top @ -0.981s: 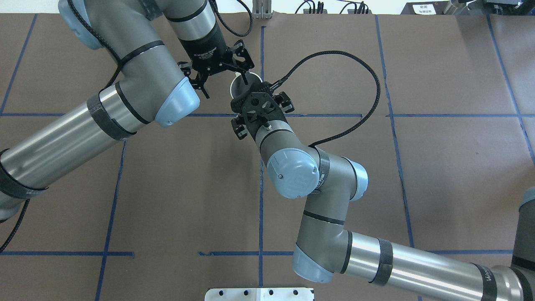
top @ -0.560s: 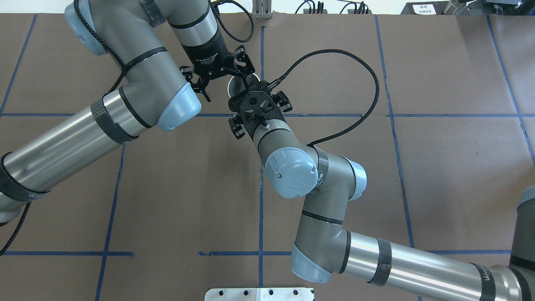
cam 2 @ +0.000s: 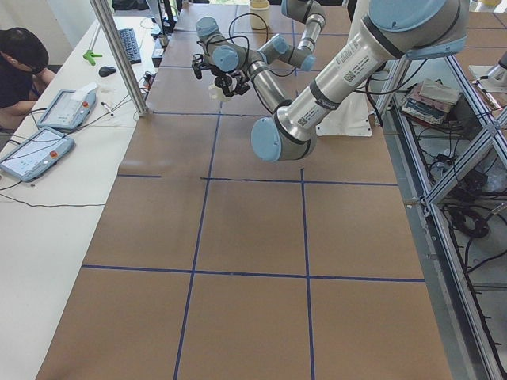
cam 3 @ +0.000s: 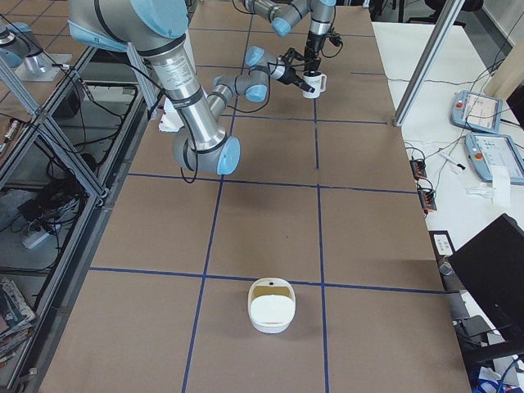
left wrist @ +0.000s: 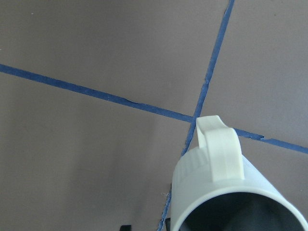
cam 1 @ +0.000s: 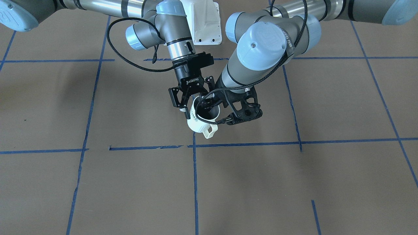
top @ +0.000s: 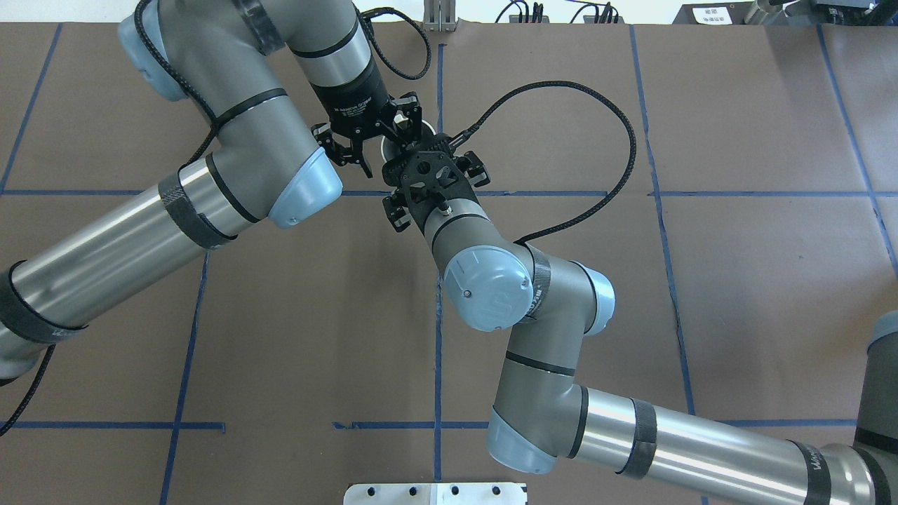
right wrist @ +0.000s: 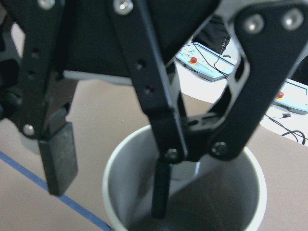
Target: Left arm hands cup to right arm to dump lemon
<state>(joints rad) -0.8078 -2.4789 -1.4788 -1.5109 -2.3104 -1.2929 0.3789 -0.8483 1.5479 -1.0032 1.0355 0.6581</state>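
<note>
The cup (cam 1: 196, 122), white and smooth with black letters, hangs tilted above the brown table, handle low and toward the operators' side. My right gripper (cam 1: 192, 107) reaches in from the robot's side and is closed around the cup's body. From above comes my left gripper (cam 1: 218, 114), which is closing astride the opposite rim. The right wrist view shows one left finger (right wrist: 160, 192) inside the cup (right wrist: 226, 202) and the other pad (right wrist: 57, 159) outside, clear of the wall. The left wrist view looks down on the handle (left wrist: 216, 149). No lemon shows in any view.
A white tub (cam 3: 270, 304) sits on the table toward the robot's right end. A person (cam 2: 20, 63) with tablets (cam 2: 59, 107) is at the side bench beside a metal pole (cam 2: 119, 55). Blue tape lines cross the brown table cover.
The left arm has come down slightly, so its closing gripper now covers more of the cup. The right wrist and the cup have barely moved.
</note>
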